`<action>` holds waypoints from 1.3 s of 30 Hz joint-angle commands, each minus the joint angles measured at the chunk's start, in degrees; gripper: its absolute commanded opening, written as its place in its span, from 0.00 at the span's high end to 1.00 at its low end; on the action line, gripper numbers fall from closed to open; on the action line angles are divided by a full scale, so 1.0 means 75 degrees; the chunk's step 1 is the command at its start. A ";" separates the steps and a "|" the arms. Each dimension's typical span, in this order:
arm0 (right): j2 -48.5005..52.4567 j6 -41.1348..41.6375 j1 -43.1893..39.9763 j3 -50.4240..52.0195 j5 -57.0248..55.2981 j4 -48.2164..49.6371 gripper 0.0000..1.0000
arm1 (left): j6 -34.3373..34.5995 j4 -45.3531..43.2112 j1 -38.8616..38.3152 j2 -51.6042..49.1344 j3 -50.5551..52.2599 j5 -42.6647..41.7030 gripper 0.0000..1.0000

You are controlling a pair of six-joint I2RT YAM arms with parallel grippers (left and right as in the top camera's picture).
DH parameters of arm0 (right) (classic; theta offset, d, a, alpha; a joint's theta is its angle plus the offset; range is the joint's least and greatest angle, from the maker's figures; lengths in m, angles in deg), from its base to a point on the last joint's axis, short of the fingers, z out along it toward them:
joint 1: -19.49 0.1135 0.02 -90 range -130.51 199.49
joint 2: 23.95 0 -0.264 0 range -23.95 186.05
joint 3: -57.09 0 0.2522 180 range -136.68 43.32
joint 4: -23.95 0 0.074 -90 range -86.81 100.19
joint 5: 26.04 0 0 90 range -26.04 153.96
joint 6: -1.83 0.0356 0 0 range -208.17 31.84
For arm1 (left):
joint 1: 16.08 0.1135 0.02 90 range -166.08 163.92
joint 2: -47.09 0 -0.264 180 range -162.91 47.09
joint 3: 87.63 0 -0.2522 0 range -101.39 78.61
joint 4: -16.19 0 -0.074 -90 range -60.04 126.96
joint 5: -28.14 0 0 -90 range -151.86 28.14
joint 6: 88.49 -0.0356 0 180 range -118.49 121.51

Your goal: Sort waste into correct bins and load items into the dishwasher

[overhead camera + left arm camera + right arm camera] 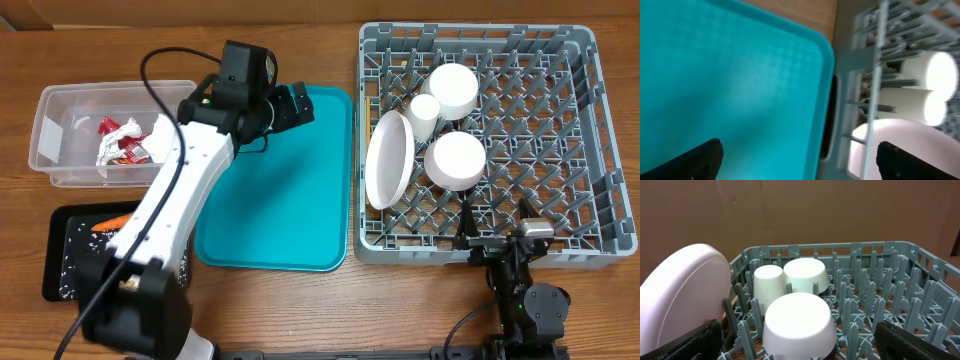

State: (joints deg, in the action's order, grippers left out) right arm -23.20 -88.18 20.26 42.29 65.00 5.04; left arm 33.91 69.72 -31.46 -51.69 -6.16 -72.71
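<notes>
Over on the right side of the table, the grey dish rack (570, 110) can be seen already loaded with all the white dishes: the wide plate (388, 160) is stood up on its edge along the left side, the small cup (424, 112) is parked just beside it, and the two bowls (453, 88) (455, 160) are flipped upside down on the pegs, one behind the cup and one in front. Everything looks plain, glossy and clean, no chips that can be made out. At the far left, the clear tub (50, 110) is filled with the crumpled red wrapper (110, 126) and scrunched white napkins (158, 133). Below it, the black tray (60, 255) is dotted with pale crumbs (75, 265), and the little orange carrot (112, 222) is laid near its top edge. Between the bins and the rack sits the teal tray (290, 200). The left claw (292, 104) is held over that tray's top edge, fingers spread wide with nothing in them. The right claw (497, 240) is parked at the rack's near edge, also spread wide and holding nothing.
</notes>
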 commanded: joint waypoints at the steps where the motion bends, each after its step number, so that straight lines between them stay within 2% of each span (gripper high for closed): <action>1: 0.0009 -0.0032 -0.0035 0.0076 -0.0064 0.0041 0.00 | -0.0149 -0.0012 -0.0111 0.1233 -0.0076 0.0102 0.00; 11: 0.0009 -0.0032 -0.0035 0.0076 -0.0064 0.0041 0.00 | -0.0152 0.0032 -0.0111 0.2865 -0.0009 0.0108 0.00; 13: 0.0009 -0.0032 -0.0035 0.0076 -0.0067 0.0041 0.00 | -0.0294 0.0108 -0.0096 0.3255 0.0152 0.0382 0.00; 20: 0.0009 -0.0032 -0.0035 0.0076 -0.0067 0.0041 0.00 | -0.0291 -0.0076 -0.0093 0.5397 0.2477 0.1970 0.00; 24: 0.0009 -0.0032 -0.0035 0.0076 -0.0064 0.0041 0.00 | -0.0291 -0.1043 -0.0093 0.6653 0.4529 0.2669 0.00; 28: 0.0009 -0.0032 -0.0035 0.0076 -0.0064 0.0041 0.00 | -0.0294 -0.2658 -0.0093 0.7819 0.6545 0.3144 0.00; 35: 0.0009 -0.0032 -0.0035 0.0076 -0.0064 0.0041 0.00 | -0.0297 -0.5100 -0.0093 0.9154 0.8950 0.3249 0.00; 39: 0.0009 -0.0032 -0.0035 0.0076 -0.0064 0.0041 0.00 | -0.0312 -0.5866 -0.0085 0.9908 1.0159 0.3252 0.00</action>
State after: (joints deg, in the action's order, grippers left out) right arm -23.02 -88.18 20.26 42.29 65.00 5.07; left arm 32.62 27.91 -32.11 18.67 64.39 -49.80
